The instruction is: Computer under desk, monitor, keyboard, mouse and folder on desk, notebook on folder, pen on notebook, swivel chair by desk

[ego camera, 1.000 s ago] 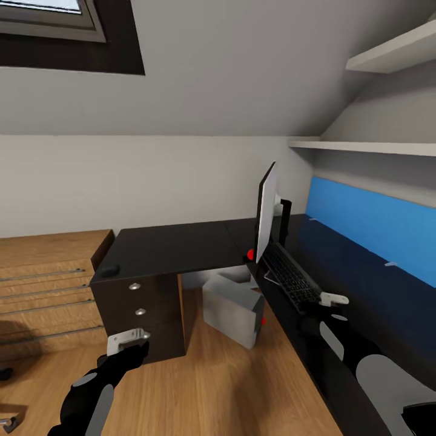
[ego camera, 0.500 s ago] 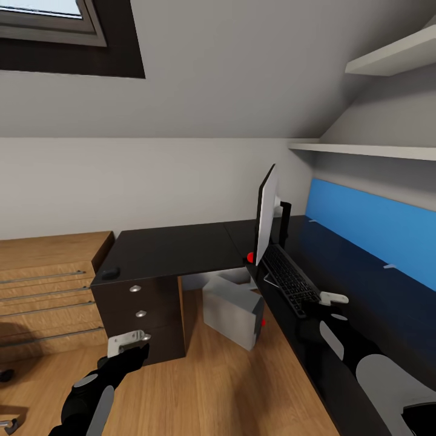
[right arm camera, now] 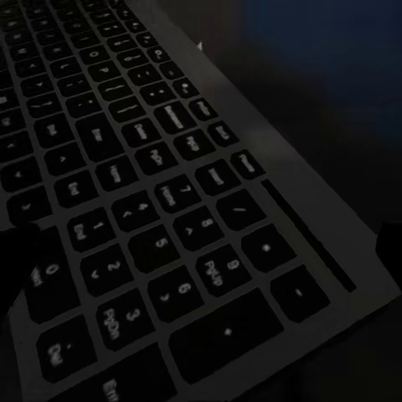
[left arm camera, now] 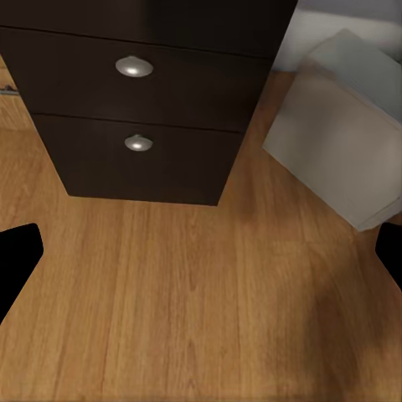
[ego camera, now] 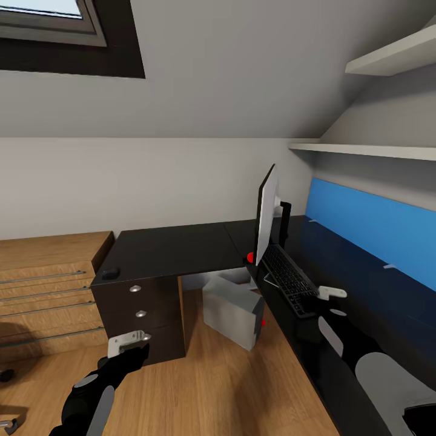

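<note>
desk (ego camera: 175,248) left wing bare save the mouse (ego camera: 109,273) at its front-left corner; monitor (ego camera: 265,213) and keyboard (ego camera: 289,278) crowd the inner corner.

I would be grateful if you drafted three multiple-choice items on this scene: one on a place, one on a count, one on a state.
1. Where does the mouse lie?
A. On the desk's near left corner
B. On the floor
C. On the keyboard

2. How many round silver knobs does the left wrist view show?
A. One
B. Two
C. Four

3. How is the left pincer?
A. Shut on the mouse
B. Shut on a knob
C. Open, holding nothing

Key: 1 A, it sits above the drawers; 2 B, one on each drawer front; 3 C, its fingertips stand wide apart over bare floor.
</note>
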Tool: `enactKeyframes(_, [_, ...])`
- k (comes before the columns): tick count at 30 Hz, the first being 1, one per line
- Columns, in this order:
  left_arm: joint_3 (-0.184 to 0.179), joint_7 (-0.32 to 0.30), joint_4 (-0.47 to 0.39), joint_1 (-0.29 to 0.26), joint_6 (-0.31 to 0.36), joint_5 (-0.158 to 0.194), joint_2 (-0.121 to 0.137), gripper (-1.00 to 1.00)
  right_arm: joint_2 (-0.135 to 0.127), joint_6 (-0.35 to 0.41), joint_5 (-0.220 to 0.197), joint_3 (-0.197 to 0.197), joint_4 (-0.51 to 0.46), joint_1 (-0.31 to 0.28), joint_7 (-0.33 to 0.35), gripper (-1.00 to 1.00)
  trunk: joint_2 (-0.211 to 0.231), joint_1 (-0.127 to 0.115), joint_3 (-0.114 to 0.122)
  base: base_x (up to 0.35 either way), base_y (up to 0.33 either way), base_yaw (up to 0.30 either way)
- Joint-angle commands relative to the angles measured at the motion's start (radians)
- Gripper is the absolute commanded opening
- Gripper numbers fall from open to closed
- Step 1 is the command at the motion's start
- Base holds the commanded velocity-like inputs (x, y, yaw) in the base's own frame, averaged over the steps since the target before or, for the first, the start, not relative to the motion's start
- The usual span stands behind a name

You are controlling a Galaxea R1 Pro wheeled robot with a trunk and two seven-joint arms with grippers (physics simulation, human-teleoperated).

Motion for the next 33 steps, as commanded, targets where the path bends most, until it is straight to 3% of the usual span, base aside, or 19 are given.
enactKeyframes(1, [0.001,0.007,-0.001,-0.001,0.004,0.011,-0.001,1.0,-0.001,0.006,-0.007,0.008,-0.005,0.0,-0.009,1.0,-0.001,0.0,-0.001,0.0,0.0,0.0])
enactKeyframes(12, [0.001,0.007,-0.001,-0.001,0.004,0.01,-0.001,1.0,0.001,0.017,-0.01,0.01,-0.05,0.002,-0.009,1.0,-0.001,0.0,-0.001,0.0,0.0,0.0])
enactKeyframes(33, [0.001,0.005,-0.001,-0.001,0.005,0.011,0.001,1.0,0.002,0.031,-0.002,0.01,-0.054,0.003,-0.009,1.0,-0.001,0.0,-0.001,0.136,0.0,0.0])
